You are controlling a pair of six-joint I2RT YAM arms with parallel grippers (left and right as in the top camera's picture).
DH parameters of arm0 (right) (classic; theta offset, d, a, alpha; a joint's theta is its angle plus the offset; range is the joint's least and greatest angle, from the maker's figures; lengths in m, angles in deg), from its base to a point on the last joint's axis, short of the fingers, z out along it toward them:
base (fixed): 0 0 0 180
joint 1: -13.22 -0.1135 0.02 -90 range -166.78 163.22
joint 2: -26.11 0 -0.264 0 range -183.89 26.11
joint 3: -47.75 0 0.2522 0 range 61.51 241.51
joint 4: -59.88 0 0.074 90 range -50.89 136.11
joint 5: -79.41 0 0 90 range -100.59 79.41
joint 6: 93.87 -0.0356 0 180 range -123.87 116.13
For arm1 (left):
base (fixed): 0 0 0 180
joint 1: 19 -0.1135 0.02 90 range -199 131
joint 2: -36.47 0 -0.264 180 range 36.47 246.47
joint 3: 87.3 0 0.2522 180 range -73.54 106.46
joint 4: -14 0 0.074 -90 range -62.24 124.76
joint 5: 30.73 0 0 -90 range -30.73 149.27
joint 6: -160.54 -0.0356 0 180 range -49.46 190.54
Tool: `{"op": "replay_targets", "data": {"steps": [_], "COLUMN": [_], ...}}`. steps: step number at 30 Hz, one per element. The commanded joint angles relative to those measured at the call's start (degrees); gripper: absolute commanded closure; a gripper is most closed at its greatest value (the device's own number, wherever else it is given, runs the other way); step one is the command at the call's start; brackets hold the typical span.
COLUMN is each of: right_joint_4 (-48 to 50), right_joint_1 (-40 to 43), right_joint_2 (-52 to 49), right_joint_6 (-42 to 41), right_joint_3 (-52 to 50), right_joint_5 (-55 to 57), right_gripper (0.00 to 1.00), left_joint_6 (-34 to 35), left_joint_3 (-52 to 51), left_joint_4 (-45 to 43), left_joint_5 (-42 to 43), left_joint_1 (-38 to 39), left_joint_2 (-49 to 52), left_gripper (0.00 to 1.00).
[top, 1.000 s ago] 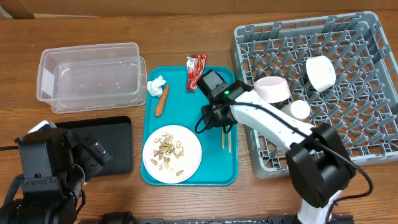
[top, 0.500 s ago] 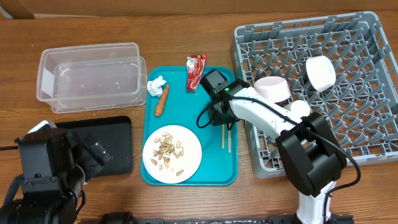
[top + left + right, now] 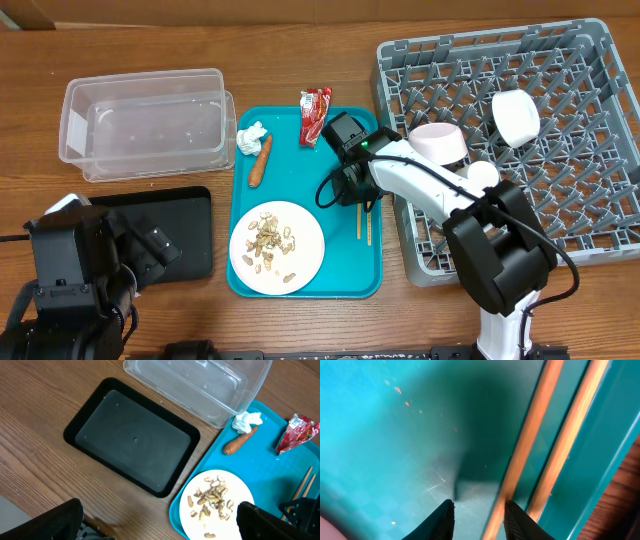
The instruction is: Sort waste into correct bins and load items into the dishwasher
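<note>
Two wooden chopsticks [image 3: 362, 222] lie along the right edge of the teal tray [image 3: 300, 180]. My right gripper [image 3: 352, 190] is down on the tray at their far end. In the right wrist view it is open [image 3: 479, 520], with the nearer chopstick [image 3: 527, 445] running between the fingers close to the right one and the other chopstick [image 3: 572, 430] outside. A white plate [image 3: 300, 262] of nut shells, a carrot [image 3: 260, 160], a crumpled tissue [image 3: 250, 137] and a red wrapper [image 3: 315, 113] are on the tray. My left gripper [image 3: 160, 527] is open and empty above the table.
A grey dish rack [image 3: 580, 180] at the right holds a pink bowl [image 3: 438, 143] and two white cups [image 3: 515, 115]. A clear plastic bin [image 3: 145, 122] stands at the back left and a black tray [image 3: 175, 240] lies in front of it.
The right arm has folded in closer to the rack while its gripper stays at the chopsticks' far end. The left arm has not moved.
</note>
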Motion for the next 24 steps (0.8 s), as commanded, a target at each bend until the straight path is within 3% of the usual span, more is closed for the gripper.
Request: {"op": "replay_targets", "data": {"steps": [1, 3, 5, 7, 9, 11, 12, 24], "right_joint_4": [-0.6, -0.9, -0.9, -0.9, -1.4, -2.8, -3.8, -10.1], "right_joint_1": [0.1, 0.1, 0.1, 0.0, -0.3, -0.6, -0.7, -2.6], "right_joint_2": [-2.6, -3.5, -3.8, -3.8, -3.8, -3.6, -3.5, 8.7], "right_joint_6": [0.7, 1.0, 2.5, 4.0, 4.1, 4.0, 4.0, 3.9], "right_joint_3": [0.4, 0.4, 0.4, 0.4, 0.4, 0.8, 1.3, 12.2], "right_joint_5": [-0.3, -0.2, -0.3, -0.8, -1.1, -1.1, -1.1, -0.5], "right_gripper": [0.63, 0.56, 0.58, 0.72, 0.79, 0.94, 0.96, 0.96], "left_joint_6": [0.5, 0.5, 0.5, 0.5, 0.5, 0.5, 0.5, 0.5], "left_joint_3": [0.8, 0.8, 0.8, 0.8, 0.8, 0.8, 0.8, 0.8], "left_joint_4": [-0.1, -0.1, -0.1, -0.1, -0.1, -0.1, -0.1, -0.1], "left_joint_5": [-1.2, -1.2, -1.2, -1.2, -1.2, -1.2, -1.2, -1.2], "left_joint_1": [-0.3, -0.3, -0.3, -0.3, -0.3, -0.3, -0.3, -0.3], "left_joint_2": [0.1, 0.1, 0.1, 0.1, 0.1, 0.1, 0.1, 0.1], "left_gripper": [0.0, 0.0, 0.0, 0.0, 0.0, 0.0, 0.0, 0.0]}}
